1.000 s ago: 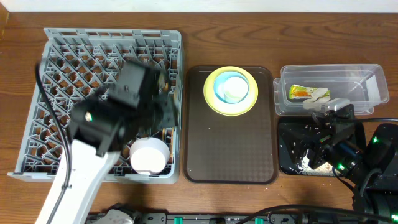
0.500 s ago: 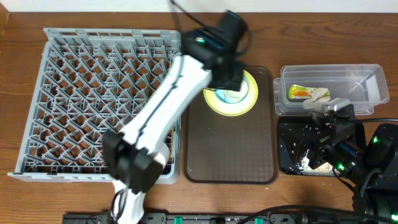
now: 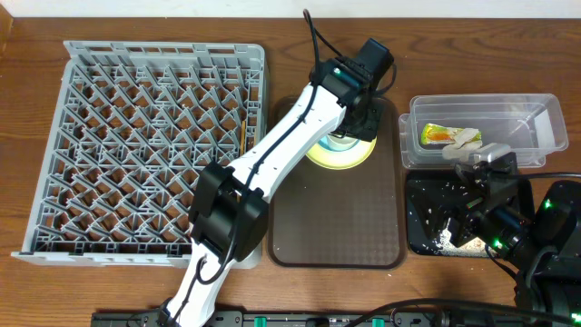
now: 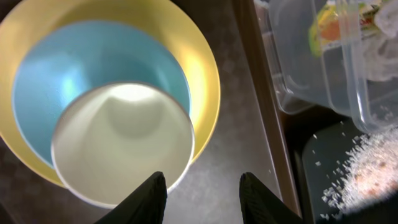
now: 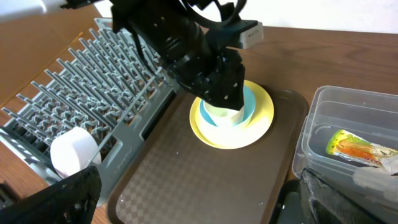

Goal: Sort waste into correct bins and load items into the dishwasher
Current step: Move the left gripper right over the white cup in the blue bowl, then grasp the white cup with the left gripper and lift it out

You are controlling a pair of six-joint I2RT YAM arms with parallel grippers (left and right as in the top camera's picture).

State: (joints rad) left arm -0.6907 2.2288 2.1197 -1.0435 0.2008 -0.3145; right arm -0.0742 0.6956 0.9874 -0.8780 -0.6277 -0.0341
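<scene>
White cup: upright, mouth up, nested inside the blue bowl toward its near edge, empty as far as the left wrist view shows.
Blue bowl: sits on the yellow plate; the three form one stack.
Yellow plate: at the far end of the brown tray, roughly centred across its width.
My left gripper: above the stack, pointing down, jaws apart and holding nothing. One finger lies over the cup's rim, the other over bare brown tray beside the plate.
Brown tray: on the table, between the dish rack and the two bins.
Dish rack: grey, left of the brown tray and just beside it. A white bowl rests among the pegs in its near right corner; in the overhead view my left arm hides it.
Clear tub: right of the brown tray, at the far side. Holds the wrapper and, touching it, the paper scrap.
Black tray: just in front of the clear tub. Holds scattered white crumbs.
My right gripper: over the black tray, fingers spread wide, nothing between them.
</scene>
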